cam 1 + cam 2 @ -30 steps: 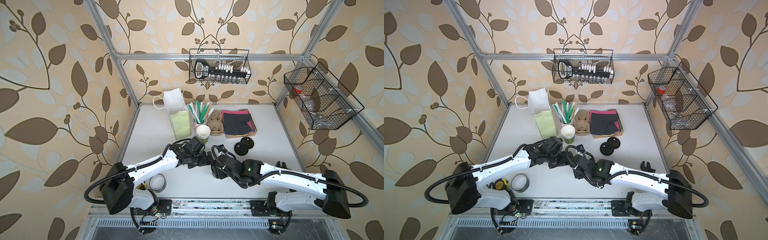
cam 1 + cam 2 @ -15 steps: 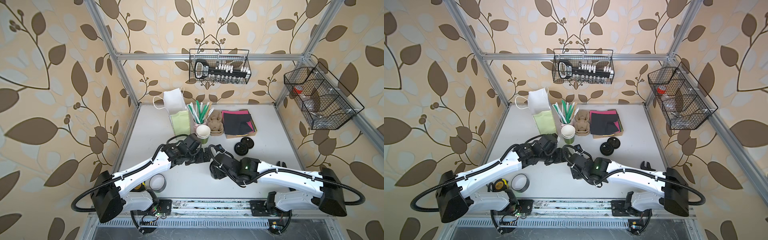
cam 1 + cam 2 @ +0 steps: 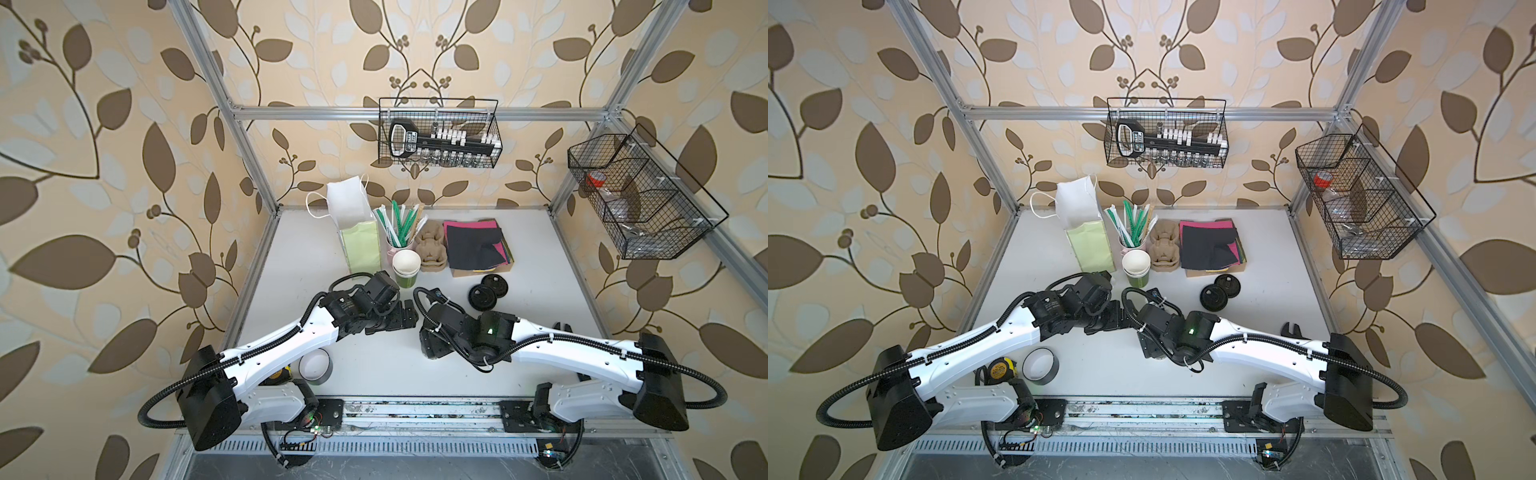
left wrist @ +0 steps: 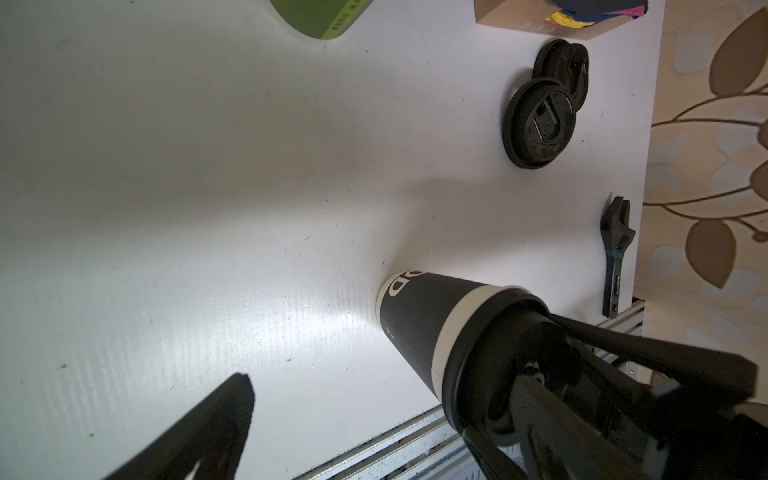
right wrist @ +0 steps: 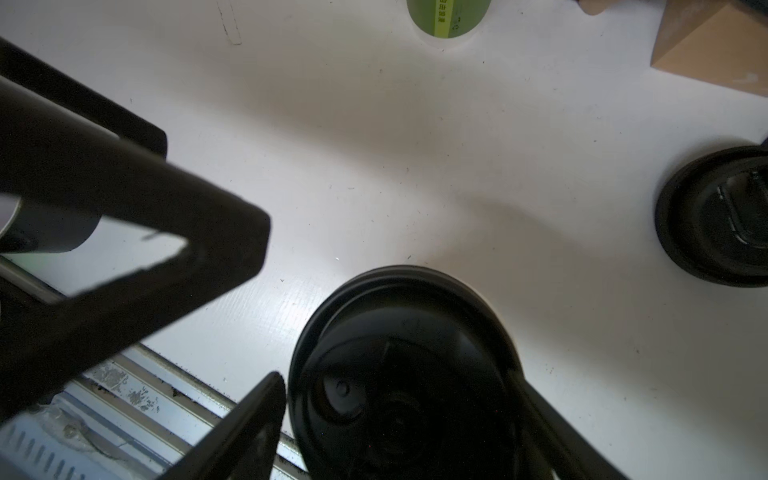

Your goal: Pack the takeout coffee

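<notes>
The takeout coffee (image 4: 424,320), a black cup with a white band and a black sip lid, stood upright on the white table (image 3: 299,266). In the top views it was a little toward 6 o'clock from the table's middle, near the front rail (image 3: 415,409). The right gripper (image 5: 395,374) hung over it with its jaws spread wide on either side of the lid. Whether they pressed the rim could not be told. The left gripper (image 3: 405,318), at 11 o'clock from the cup, gaped wide and held nothing.

Bare tabletop lay open from there to the green cup stack (image 3: 406,270) at 12 o'clock. It also ran out toward 9 o'clock, where a tape roll (image 3: 316,365) sat. Two loose black lids (image 3: 484,293) overlapped at 1 o'clock. Leaf-patterned walls (image 3: 104,166) and an aluminium frame (image 3: 415,113) closed the cell.

In both top views the right arm (image 3: 582,353) hid the coffee and partly covered a wrench (image 4: 615,249) at 3 o'clock.
</notes>
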